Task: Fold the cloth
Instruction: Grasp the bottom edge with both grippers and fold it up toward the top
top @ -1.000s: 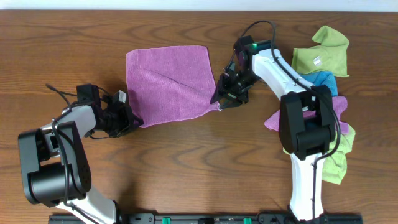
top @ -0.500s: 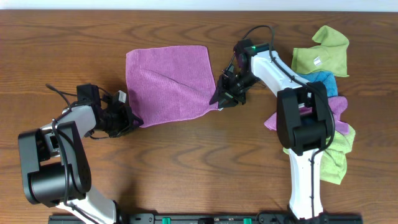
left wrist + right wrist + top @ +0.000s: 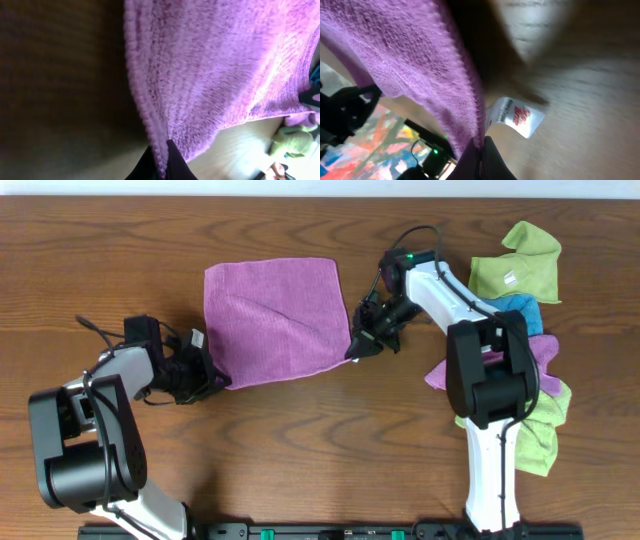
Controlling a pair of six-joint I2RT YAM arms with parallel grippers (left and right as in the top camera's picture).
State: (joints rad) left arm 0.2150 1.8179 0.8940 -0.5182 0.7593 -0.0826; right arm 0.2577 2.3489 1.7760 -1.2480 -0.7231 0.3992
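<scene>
The right fingers (image 3: 354,351) have closed since a second ago and now pinch the corner of the cloth (image 3: 275,315) beside its white tag (image 3: 515,116). The left fingers (image 3: 216,379) clamp the other near corner. The cloth lies spread flat on the desk (image 3: 300,440) between the arms.

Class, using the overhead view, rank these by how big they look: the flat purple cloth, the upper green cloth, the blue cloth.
Largest: flat purple cloth.
Middle: upper green cloth.
Smallest: blue cloth, though it is partly covered, so only part shows.
</scene>
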